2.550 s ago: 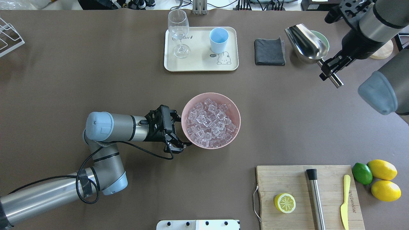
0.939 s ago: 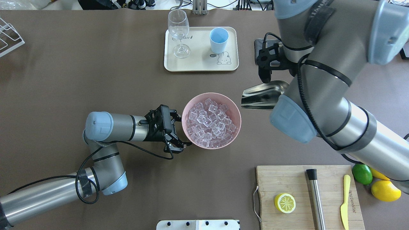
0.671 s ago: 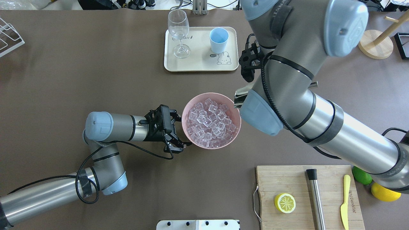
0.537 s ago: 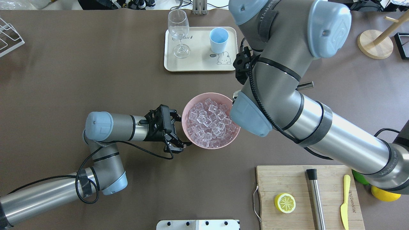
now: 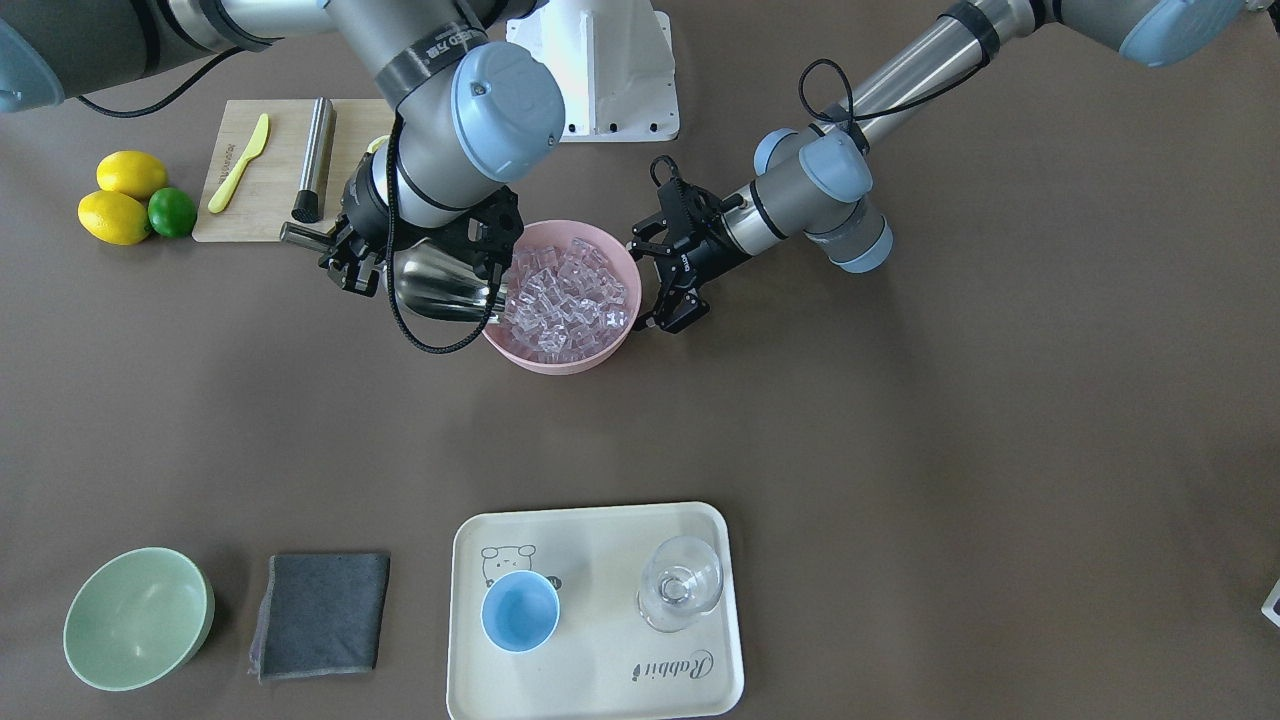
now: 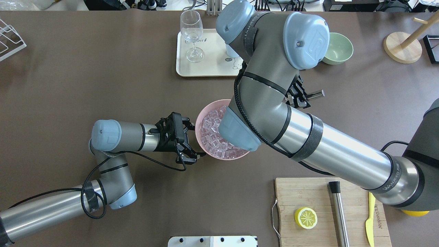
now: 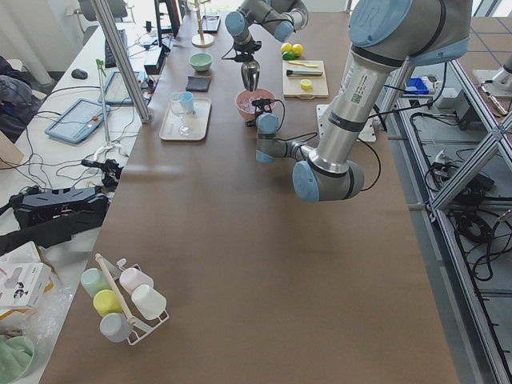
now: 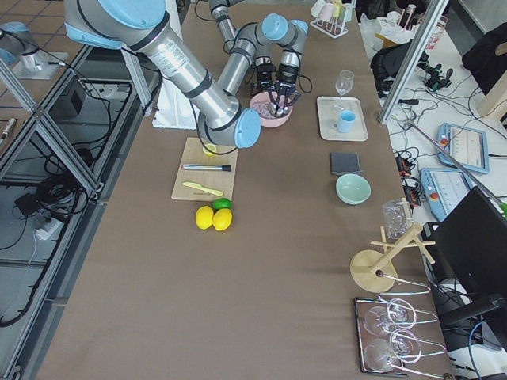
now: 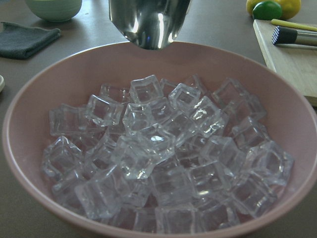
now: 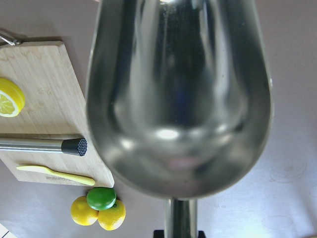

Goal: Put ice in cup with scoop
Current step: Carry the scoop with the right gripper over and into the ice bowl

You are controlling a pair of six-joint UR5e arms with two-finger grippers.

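The steel scoop (image 5: 440, 285) is tilted with its mouth at the rim of the pink bowl (image 5: 560, 365), just above the heap of clear ice cubes (image 5: 570, 290). My right gripper (image 5: 340, 255) is shut on the scoop's handle. The scoop's trough (image 10: 178, 99) is empty. In the left wrist view its tip (image 9: 148, 22) hangs over the bowl's far rim, above the ice (image 9: 163, 148). My left gripper (image 6: 188, 142) is open, with its fingers spread against the bowl's side. The light-blue cup (image 5: 520, 611) stands empty on the tray (image 5: 600, 680).
A wine glass (image 5: 680, 585) stands beside the cup on the tray. A pale-green bowl (image 5: 135, 618) and a grey cloth (image 5: 320, 612) lie near it. A cutting board (image 6: 308, 192) holds a lemon half (image 6: 305, 218), a steel rod (image 6: 339, 212) and a yellow knife (image 6: 370, 223).
My right arm has swung the scoop from the table's far right across to the pink bowl and holds its mouth above the ice. My left arm and the bowl have not moved.
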